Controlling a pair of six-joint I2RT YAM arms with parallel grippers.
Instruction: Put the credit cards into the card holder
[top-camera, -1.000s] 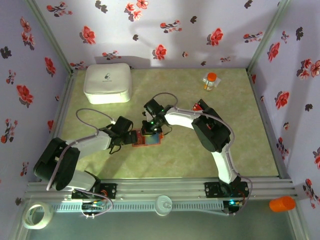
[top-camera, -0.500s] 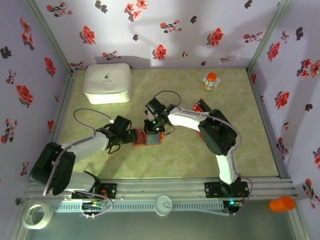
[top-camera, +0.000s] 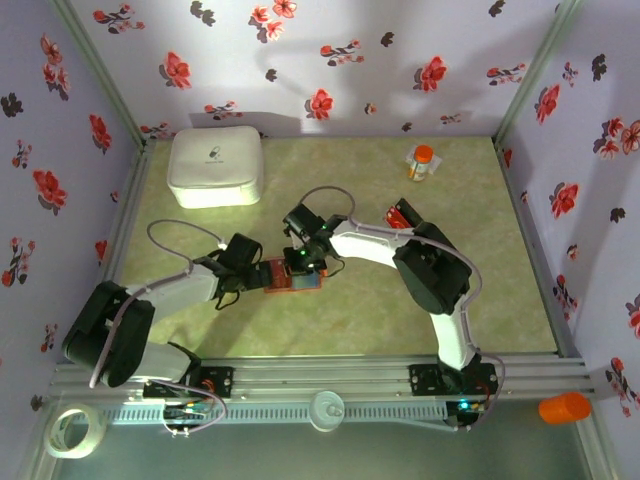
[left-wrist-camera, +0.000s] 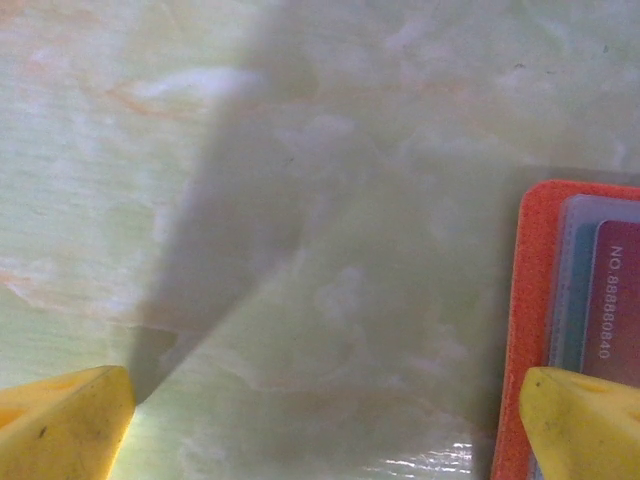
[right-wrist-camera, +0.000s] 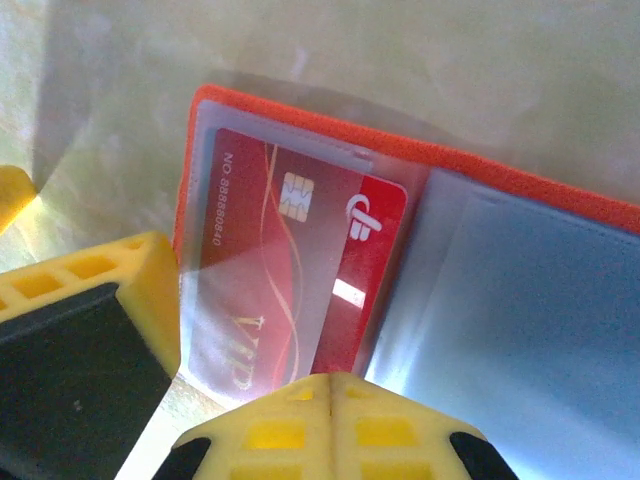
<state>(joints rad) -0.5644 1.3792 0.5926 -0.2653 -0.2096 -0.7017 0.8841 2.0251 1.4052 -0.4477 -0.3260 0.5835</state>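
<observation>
The card holder (top-camera: 293, 278) lay open and flat on the table (top-camera: 350, 320) near its centre, between the two grippers. One red credit card (right-wrist-camera: 290, 270) sat partly inside its clear pocket, with one side left outside the sleeve.

Judged: the card is light, thin, stiff and glossy, so it is likely to slip under a pad and is best pushed on its exposed edge. The holder is light too and may slide unless pinned at its orange rim.

The left gripper (left-wrist-camera: 320, 420) stood spread wide and empty, one finger over the holder's rim — contact could not be told. The right gripper (right-wrist-camera: 210, 370) had its fingers pressed together on nothing, tips at the card's near edge.
</observation>
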